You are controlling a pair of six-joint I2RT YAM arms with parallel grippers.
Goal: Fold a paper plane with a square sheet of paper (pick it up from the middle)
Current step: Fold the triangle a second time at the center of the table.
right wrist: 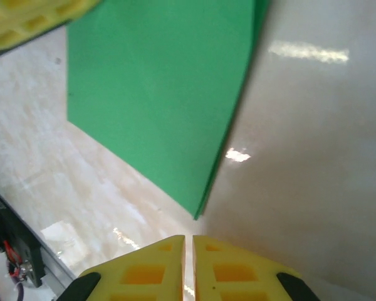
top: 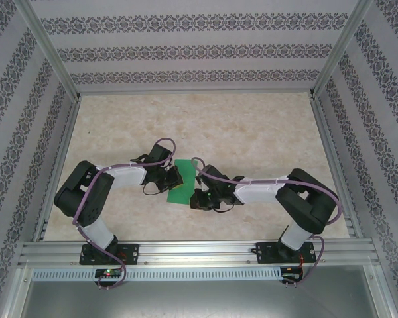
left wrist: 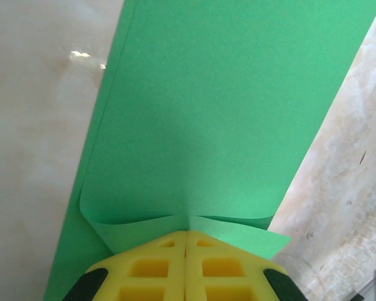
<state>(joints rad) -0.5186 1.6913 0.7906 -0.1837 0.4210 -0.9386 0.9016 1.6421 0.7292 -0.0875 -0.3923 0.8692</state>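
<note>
Left jaws pinch the paper sheet point(left wrist: 225, 113) by its edge; right jaws, slightly open, beside its corner.

Blk/wht arms point(top: 123, 173), purple cables point(top: 164, 140), yellow left gripper point(left wrist: 186, 234)

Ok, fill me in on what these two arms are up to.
They are folding a green sheet of paper on the table. The left gripper is pinched shut on one edge of the sheet, which curls up where it is gripped; the sheet looks already folded double. The right gripper is slightly open and empty, just off a corner of the sheet.
</note>
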